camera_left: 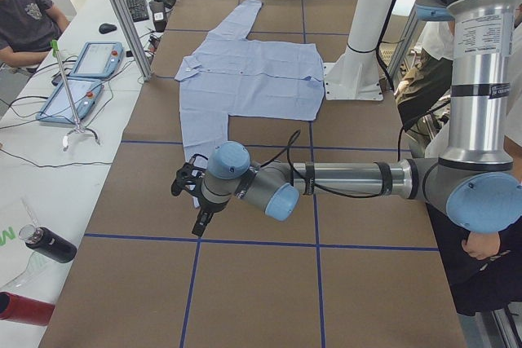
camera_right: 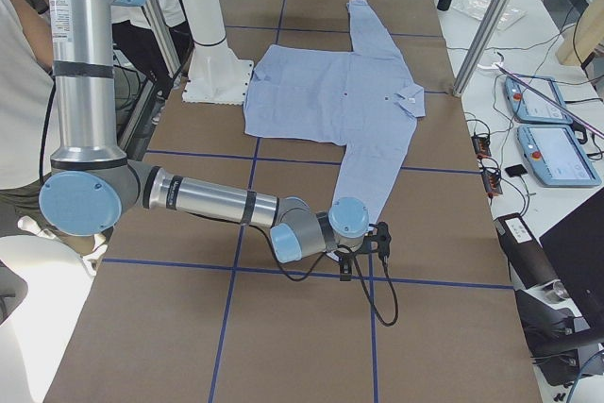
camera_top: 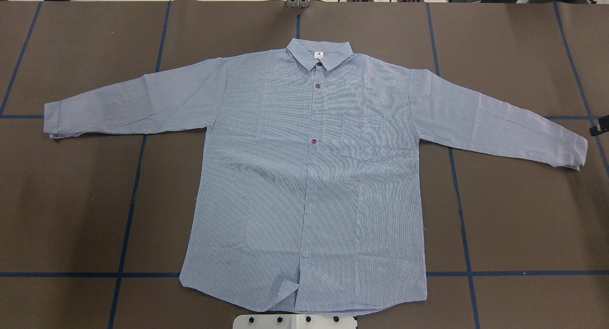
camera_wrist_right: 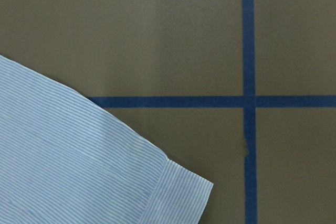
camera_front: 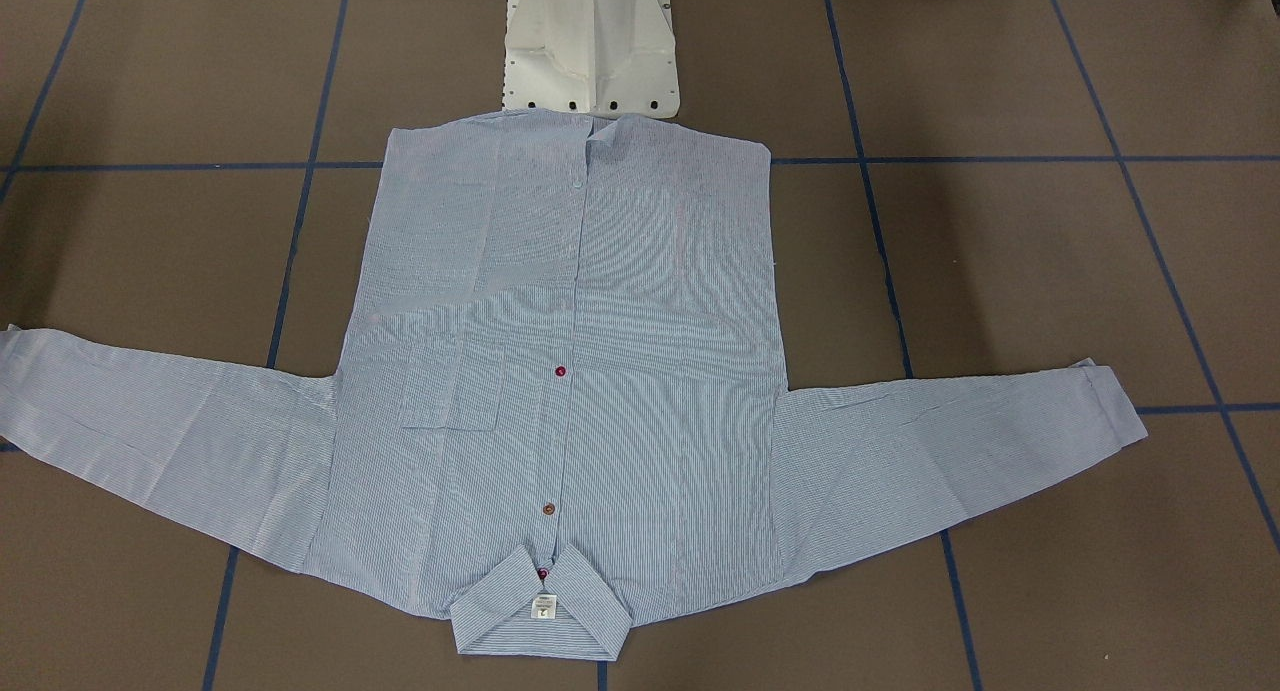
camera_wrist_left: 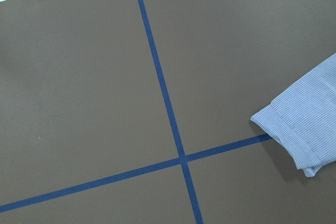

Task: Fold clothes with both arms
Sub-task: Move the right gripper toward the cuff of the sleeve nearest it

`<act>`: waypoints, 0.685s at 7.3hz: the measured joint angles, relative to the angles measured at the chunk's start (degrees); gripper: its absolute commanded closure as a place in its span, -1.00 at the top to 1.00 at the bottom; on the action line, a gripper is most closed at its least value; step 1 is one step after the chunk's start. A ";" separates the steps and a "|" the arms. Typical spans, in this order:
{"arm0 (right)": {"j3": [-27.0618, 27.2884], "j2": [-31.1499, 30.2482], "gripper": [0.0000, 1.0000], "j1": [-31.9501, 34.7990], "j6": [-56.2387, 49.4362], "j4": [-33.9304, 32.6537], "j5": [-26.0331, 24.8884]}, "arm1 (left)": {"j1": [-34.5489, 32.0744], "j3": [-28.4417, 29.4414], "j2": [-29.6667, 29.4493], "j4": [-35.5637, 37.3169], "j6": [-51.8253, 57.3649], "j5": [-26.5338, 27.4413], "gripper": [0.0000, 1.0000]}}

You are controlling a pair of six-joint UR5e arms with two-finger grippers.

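Your light blue-and-white striped button-up shirt [camera_top: 309, 176] lies flat so the black left gripper [camera_left: 198, 222] and right gripper [camera_right: 345, 266], poised near its cuffs [camera_wrist_left: 294, 129], can fold it; their finger state you cannot tell.

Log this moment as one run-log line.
shirt flat, unfolded | left claw by one cuff, state unclear | right claw by other cuff, state unclear

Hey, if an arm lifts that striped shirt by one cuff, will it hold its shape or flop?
Probably floppy: the shirt lies thin and flat with soft creases, so it would likely hang limp from the cuff. The turned-up hem corner suggests pushing would bunch it, not slide it.
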 measured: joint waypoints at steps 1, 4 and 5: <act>-0.01 0.13 0.98 -1.60 1.63 0.19 -0.97 | 0.00 -0.08 0.00 -0.01 -0.08 -0.27 0.99; 0.03 -0.23 0.97 -4.16 4.03 0.33 -1.52 | 0.00 -0.22 0.00 -0.01 -0.12 -1.67 0.99; 0.02 -0.47 0.96 -4.76 4.09 0.32 -1.29 | 0.00 -0.27 0.00 -0.01 -0.12 -1.87 0.99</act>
